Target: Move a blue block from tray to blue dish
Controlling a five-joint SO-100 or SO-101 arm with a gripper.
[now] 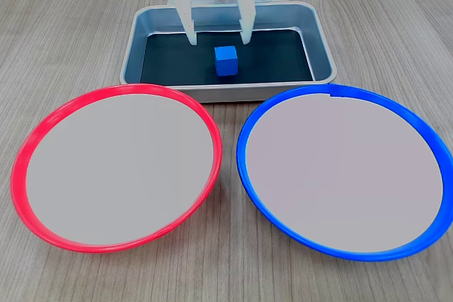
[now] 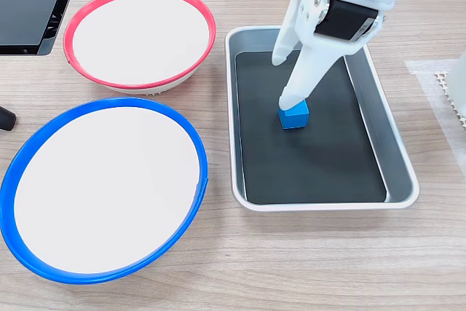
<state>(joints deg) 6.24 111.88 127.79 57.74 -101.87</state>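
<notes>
My gripper [image 1: 219, 39] hangs in the tray [image 1: 322, 47] with fingers spread apart, above the blue block [image 1: 226, 60] on the dark bottom. The tray's rim stands between it and the blue dish [image 1: 249, 163]; a red dish [image 1: 21, 160] lies alongside.
</notes>
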